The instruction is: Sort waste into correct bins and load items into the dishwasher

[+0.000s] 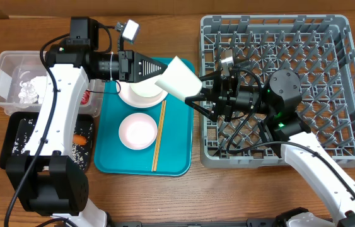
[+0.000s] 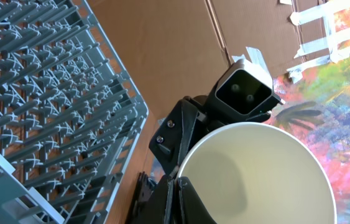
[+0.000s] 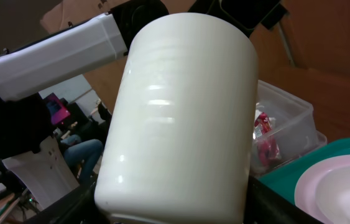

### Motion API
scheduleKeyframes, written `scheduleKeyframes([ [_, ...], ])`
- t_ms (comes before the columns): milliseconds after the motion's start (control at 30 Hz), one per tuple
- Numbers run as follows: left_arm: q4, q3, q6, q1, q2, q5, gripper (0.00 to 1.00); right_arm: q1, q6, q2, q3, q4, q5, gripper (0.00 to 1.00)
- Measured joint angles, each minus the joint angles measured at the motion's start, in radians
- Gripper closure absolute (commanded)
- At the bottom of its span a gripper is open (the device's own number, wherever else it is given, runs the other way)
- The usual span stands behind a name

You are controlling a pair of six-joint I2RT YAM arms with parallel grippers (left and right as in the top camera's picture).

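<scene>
A small white cup (image 1: 178, 78) hangs tilted over the right edge of the teal tray (image 1: 111, 161). My left gripper (image 1: 159, 74) is shut on its rim; the left wrist view shows the fingers (image 2: 178, 186) pinching the wall of the cup (image 2: 255, 180). My right gripper (image 1: 192, 88) reaches in from the grey dishwasher rack (image 1: 347, 82), its fingers hugging both sides of the cup's base (image 3: 181, 112). On the tray lie a pink bowl (image 1: 138, 131), a white bowl (image 1: 140, 93) and chopsticks (image 1: 159, 135).
At the far left a clear tub (image 1: 4, 75) holds a crumpled napkin (image 1: 29, 88). The black tray (image 1: 16, 135) below it holds a carrot (image 1: 81, 139) and rice grains. A red wrapper (image 1: 86, 98) shows beside the left arm. The rack's pegs (image 2: 50, 93) stand bare.
</scene>
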Motion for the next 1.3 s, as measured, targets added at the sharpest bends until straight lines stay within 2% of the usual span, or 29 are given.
scheduleKeyframes([
  [233,0.000,0.000,0.000,0.001,0.000,-0.006,0.96,-0.001,0.013,0.000,0.000,-0.003,0.002,0.37],
  [400,-0.006,0.000,0.000,0.002,0.000,-0.022,0.96,-0.001,0.019,0.005,0.000,0.005,0.004,0.31],
  [667,-0.010,0.000,0.000,0.000,0.000,-0.043,0.96,-0.001,0.019,0.008,0.000,0.031,0.021,0.30],
  [933,-0.012,0.000,0.000,0.000,0.000,-0.062,0.96,0.000,0.018,0.008,0.000,0.056,0.027,0.20],
  [1300,-0.012,0.000,0.000,0.000,0.000,-0.077,0.96,0.000,0.017,0.008,0.000,0.058,0.033,0.16],
])
